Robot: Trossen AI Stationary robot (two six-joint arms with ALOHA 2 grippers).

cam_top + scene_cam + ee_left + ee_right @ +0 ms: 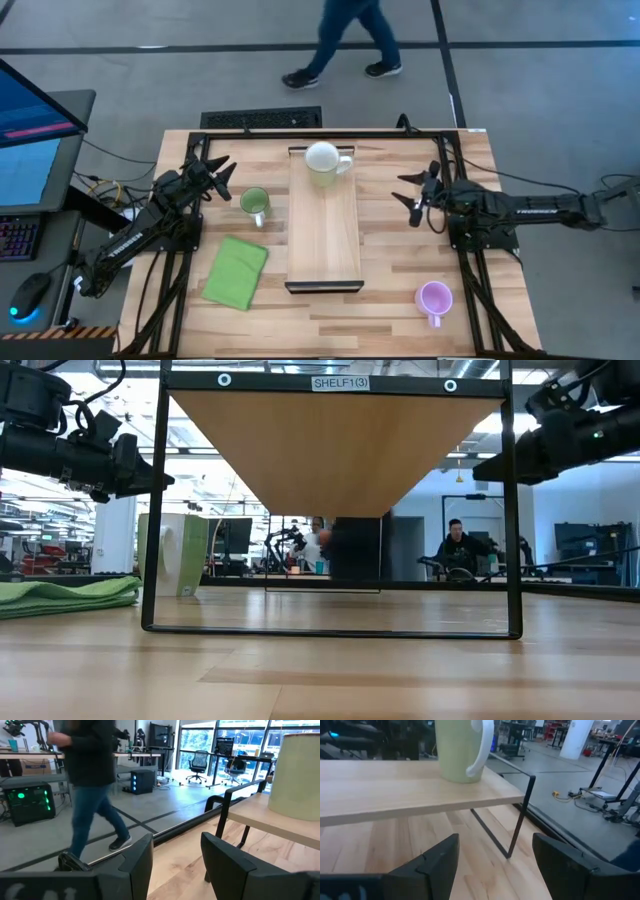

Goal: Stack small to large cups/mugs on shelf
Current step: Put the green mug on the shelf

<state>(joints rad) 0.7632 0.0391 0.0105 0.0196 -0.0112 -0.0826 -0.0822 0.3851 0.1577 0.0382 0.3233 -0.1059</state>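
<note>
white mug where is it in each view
High: white mug at the far end of the shelf.
Low: not visible; the board hides it.
Left wrist: pale side on the shelf, at the picture's right edge.
Right wrist: body and handle on the board.
Shared landmark: the shelf.

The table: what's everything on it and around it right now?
Shelf: one, light wood with dark end frames, mid-table.
Mug on shelf: one, white rim, pale green body, at the shelf's far end.
Green mug: one, on the tabletop left of the shelf.
Purple mug: one, near right corner of the table.
Cloth: one, green, folded, near left.
Person: one, walking on the floor beyond the table.
Left gripper: dark, left of the shelf, open, empty.
Right gripper: dark, right of the shelf, open, empty.
</note>
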